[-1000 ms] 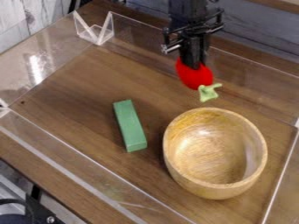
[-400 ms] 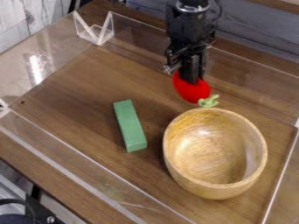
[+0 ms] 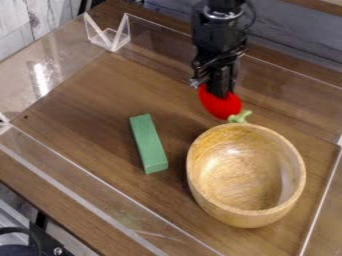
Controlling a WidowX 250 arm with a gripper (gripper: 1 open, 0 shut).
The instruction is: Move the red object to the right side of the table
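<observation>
Behind and to the left of the gripper (image 3: pixel 221 83), beyond the clear acrylic walls (image 3: pixel 94 200), pale whitewashed planks (image 3: pixel 34 25) filled the upper left corner of the view. A small clear folded stand (image 3: pixel 107 33) sat at the far edge, well to the gripper's left. Soft light from overhead left white glare on the acrylic near that corner, and well below and left of the gripper a dark floor with blurred dark shapes (image 3: pixel 27 240) showed under the near edge.

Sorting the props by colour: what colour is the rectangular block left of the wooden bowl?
Green; the block shows clearly in the camera view.
</observation>
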